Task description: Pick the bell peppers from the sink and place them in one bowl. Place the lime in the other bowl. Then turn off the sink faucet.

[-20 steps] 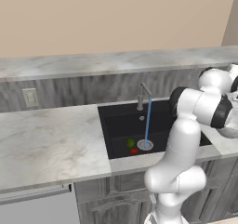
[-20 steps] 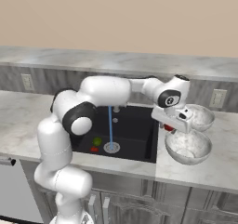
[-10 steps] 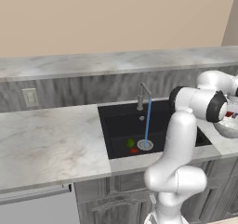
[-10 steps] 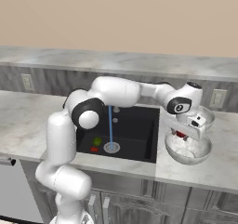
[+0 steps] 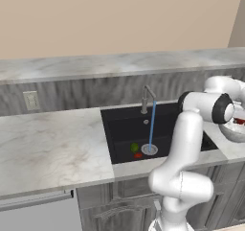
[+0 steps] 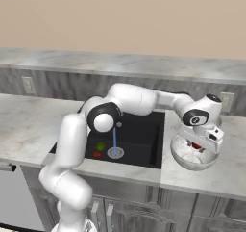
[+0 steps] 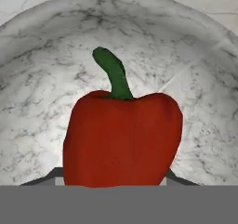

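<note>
While the gripper [image 6: 196, 145] hangs over a bowl [image 6: 178, 155] on the counter to the right of the sink [image 6: 144, 147], it is clamped on a red pepper [image 7: 122, 137], which the hand view shows held stem-up just above the bowl's speckled inside; I judge the first delivery close to done, lacking only the release. Down in the black sink the second pepper [image 5: 138, 155] and the lime [image 5: 134, 148] lie just beside each other, near the round drain [image 5: 149, 149], so neither has been fetched yet. Water [image 5: 151, 127] runs in a thin blue stream from the faucet [image 5: 148, 98] onto the drain, so the shut-off is also left. By my reckoning, most of the job remains: one more pepper into this bowl, the lime into the other bowl, then the handle. A second bowl stands behind this one, now mostly hidden by the gripper. Around it all is a pale marble counter [image 5: 48, 146], a grey backsplash with a wall socket [image 5: 31, 100], grey cabinets [image 6: 144, 209] below and a plain beige wall [image 5: 119, 19].
</note>
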